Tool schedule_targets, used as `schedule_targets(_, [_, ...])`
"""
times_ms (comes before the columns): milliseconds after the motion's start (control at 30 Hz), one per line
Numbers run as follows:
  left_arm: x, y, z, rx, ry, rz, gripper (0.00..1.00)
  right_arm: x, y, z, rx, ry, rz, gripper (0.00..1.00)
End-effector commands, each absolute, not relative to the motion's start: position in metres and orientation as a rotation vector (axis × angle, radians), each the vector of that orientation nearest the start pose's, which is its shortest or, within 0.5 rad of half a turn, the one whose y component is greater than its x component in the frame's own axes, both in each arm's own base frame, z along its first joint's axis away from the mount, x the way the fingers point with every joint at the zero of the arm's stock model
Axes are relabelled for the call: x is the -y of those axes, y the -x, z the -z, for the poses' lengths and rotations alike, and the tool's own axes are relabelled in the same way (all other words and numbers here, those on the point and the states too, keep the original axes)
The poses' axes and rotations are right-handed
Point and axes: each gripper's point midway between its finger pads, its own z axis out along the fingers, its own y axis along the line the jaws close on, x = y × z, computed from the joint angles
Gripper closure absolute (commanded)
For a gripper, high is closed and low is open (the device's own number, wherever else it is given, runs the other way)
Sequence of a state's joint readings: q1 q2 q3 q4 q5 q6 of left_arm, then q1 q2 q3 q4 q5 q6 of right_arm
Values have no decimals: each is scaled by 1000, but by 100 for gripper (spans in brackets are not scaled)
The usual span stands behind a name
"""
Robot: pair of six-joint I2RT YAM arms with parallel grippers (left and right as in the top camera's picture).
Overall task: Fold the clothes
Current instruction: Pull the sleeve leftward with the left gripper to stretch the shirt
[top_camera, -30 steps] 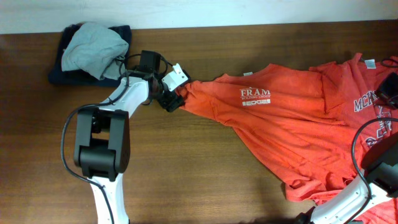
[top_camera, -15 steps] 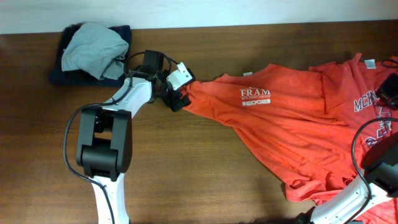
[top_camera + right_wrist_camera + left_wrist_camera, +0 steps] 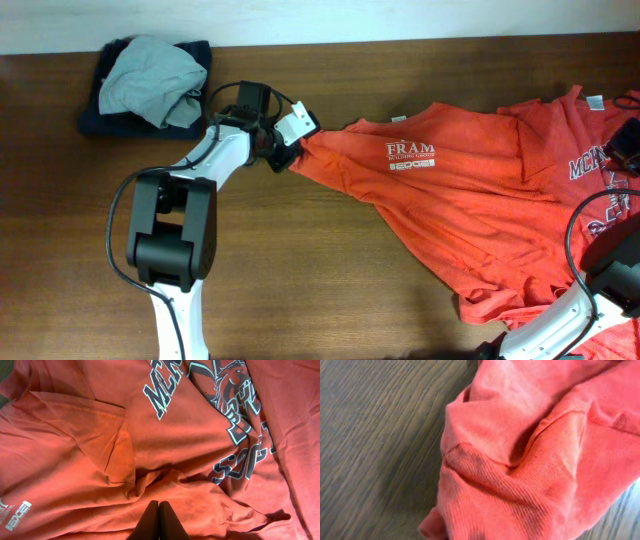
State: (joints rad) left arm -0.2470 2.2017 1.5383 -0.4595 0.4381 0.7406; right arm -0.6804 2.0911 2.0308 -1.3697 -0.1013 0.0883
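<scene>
While no fold is made yet | logo shirt (image 3: 450,210) rumpled from table (image 3: 350,300) centre to right edge, second shirt (image 3: 590,170) heaped at that edge | left gripper (image 3: 285,155) clamped on logo shirt's left tip | right gripper (image 3: 159,510) closed, empty, above them | spreading and folding remain.

Desk (image 3: 330,280): dark brown wood, grain running lengthwise, slight sheen.
Wall (image 3: 400,18): pale strip along the desk's far edge.
Light: even and soft; shadows faint.

L end effector (image 3: 284,156) tips hidden in shirt (image 3: 450,200), 2nd shirt (image 3: 585,140) cropped
</scene>
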Motion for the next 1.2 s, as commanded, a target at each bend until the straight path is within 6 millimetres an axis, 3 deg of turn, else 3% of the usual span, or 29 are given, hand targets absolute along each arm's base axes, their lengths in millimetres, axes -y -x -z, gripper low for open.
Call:
schedule_targets(0, [196, -471, -10, -2214, -1344, 437, 100, 261, -349, -154, -2753, -1082, -48, 96])
schedule_targets(133, [182, -468, -17, -2286, -1308, 376, 100, 261, -349, -154, -2753, -1082, -49, 96])
schedule_targets(233, [160, -480, -42, -2406, -1062, 281, 100, 260, -349, -154, -2754, -1082, -49, 96])
schedule_targets(267, [148, -486, -61, -2441, -926, 244, 99, 260, -349, -154, -2754, -1083, -49, 96])
schedule_targets(333, [124, -489, -82, -2467, -820, 131, 99, 260, -349, -154, -2756, -1083, -49, 96])
schedule_targets(400, [97, -488, -91, -2504, -772, -33, 99, 261, -348, -154, -2759, -1086, -36, 96])
schedule_targets(567, [26, -467, -89, -2675, -569, -450, 99, 263, -346, -152, -2766, -1091, -20, 96])
schedule_targets(633, [10, -453, -84, -2756, -448, -461, 98, 264, -344, -150, -2774, -1096, -7, 96])
schedule_targets(833, [-26, -438, -80, -2844, -174, -454, 98, 265, -335, -140, -2810, -1117, 32, 96])
schedule_targets(967, [-39, -437, -80, -2851, -125, -459, 98, 257, -326, -128, -2843, -1178, 6, 96])
schedule_targets(1167, [-57, -441, -81, -2829, -19, -454, 97, 231, -298, -88, -2948, -1317, -93, 96])
